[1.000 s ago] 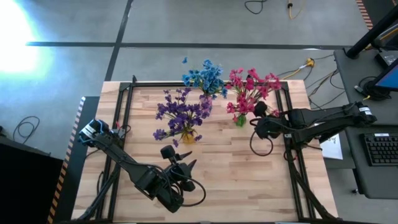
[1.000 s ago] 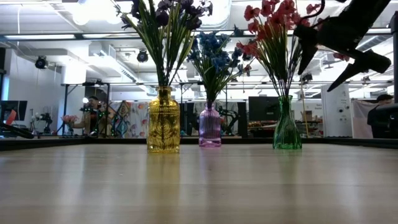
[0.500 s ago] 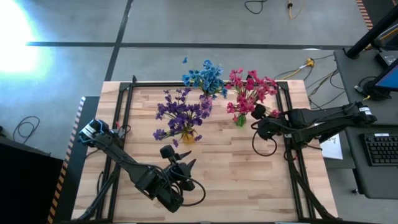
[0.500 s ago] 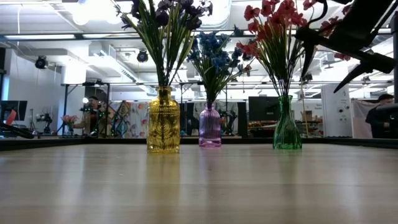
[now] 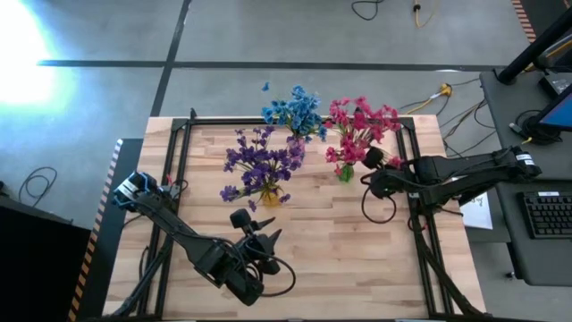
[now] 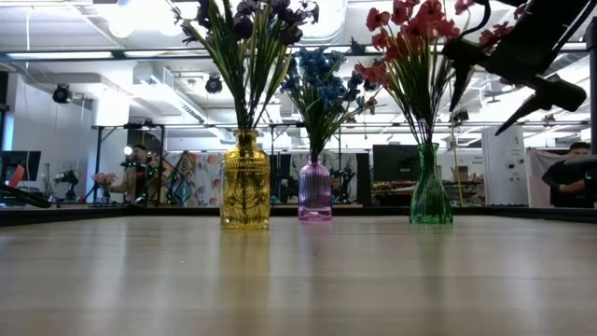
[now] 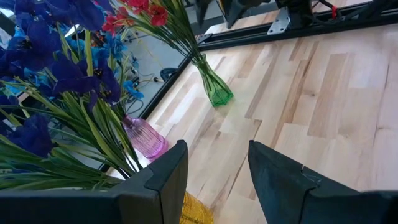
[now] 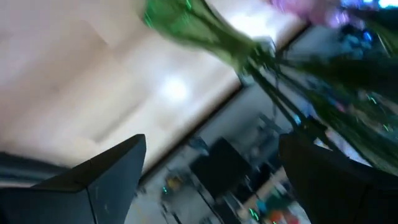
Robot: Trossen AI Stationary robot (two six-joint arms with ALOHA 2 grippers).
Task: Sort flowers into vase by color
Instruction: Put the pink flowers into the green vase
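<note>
Three vases stand upright on the table's far half. Purple flowers [image 5: 261, 163] fill a yellow vase [image 6: 245, 182], blue flowers [image 5: 293, 111] a purple vase [image 6: 314, 189], and red-pink flowers [image 5: 359, 127] a green vase [image 6: 430, 189]. My right gripper [image 5: 367, 173] hangs open in the air just right of the red-pink bunch and above the green vase [image 8: 186, 25], holding nothing; the low view shows the right gripper [image 6: 480, 107] spread wide. My left gripper [image 5: 261, 229] waits open over the near half, facing the vases [image 7: 214, 84], empty.
Black frame rails [image 5: 179, 179] run along the table's left, right and far sides. A cable loop [image 5: 376, 211] hangs under my right wrist. Bare wood [image 5: 340, 259] lies between the vases and the near edge. A person [image 6: 569, 173] sits beyond the table in the room.
My right gripper has risen slightly beside the red-pink flowers and tipped a little, staying open. The vases and flowers have not moved.
</note>
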